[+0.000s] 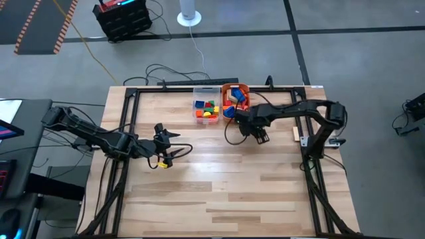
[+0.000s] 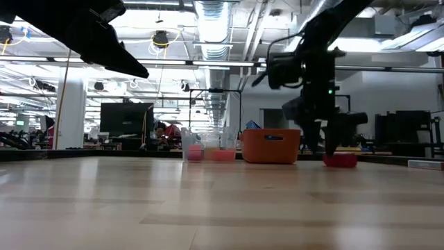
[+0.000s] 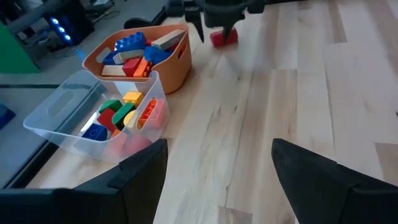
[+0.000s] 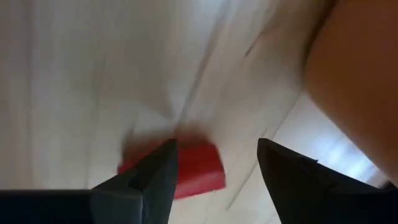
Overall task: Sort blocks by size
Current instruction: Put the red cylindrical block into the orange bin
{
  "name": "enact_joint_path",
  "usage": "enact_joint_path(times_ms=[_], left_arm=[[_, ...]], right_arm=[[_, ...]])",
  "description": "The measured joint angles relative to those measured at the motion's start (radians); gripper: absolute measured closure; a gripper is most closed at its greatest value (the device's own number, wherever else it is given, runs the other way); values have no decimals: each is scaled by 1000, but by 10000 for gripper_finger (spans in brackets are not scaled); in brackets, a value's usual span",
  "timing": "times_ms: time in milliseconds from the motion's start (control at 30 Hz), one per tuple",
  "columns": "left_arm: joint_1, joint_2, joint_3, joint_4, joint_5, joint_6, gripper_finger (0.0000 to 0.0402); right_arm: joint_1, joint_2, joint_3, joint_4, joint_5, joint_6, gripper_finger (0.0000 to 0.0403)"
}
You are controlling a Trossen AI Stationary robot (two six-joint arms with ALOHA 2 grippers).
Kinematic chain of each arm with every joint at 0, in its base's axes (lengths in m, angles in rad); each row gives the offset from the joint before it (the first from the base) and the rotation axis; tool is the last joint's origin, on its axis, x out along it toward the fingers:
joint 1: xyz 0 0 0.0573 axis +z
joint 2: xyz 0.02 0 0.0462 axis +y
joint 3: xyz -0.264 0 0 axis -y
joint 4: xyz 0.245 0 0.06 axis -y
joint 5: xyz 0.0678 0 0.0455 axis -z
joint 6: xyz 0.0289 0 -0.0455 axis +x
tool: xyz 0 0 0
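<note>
Right gripper (image 4: 214, 165): jaws apart, one finger over red block (image 4: 196, 168) lying on table (image 1: 219, 186), beside orange tub (image 3: 168, 62).
Left gripper (image 3: 217, 168): jaws wide apart, holding nothing, over bare table.

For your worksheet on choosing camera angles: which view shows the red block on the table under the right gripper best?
The left wrist view: the red block lies whole and sharp on the table, just below the right gripper. The right wrist view shows it close but blurred and partly behind a finger; the low view shows only its side; the high view hides it.
</note>
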Motion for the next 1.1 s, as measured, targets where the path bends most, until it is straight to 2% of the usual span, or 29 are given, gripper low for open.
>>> enact_joint_path(times_ms=[167,333,400,500,567,733,967,1100], left_arm=[[7,0,0,-7,-1,-1,121],[7,0,0,-2,-1,-4,121],[7,0,0,-2,-1,-12,121],[7,0,0,-8,-1,-27,121],[7,0,0,-10,-1,-28,121],[-2,0,0,-36,3,-42,121],[-13,0,0,-56,5,-50,121],[-13,0,0,-55,5,-47,121]], right_arm=[[-16,21,18,-25,9,-41,164],[-16,-23,69,-11,-6,147,174],[-35,-36,73,-22,-6,338,174],[-108,-37,77,-68,-64,803,174],[-144,-39,56,-137,-107,937,173],[-170,-39,-19,-191,-41,1034,166],[-289,-28,-94,-137,-94,1037,160],[-303,-32,-101,-94,-105,1025,160]])
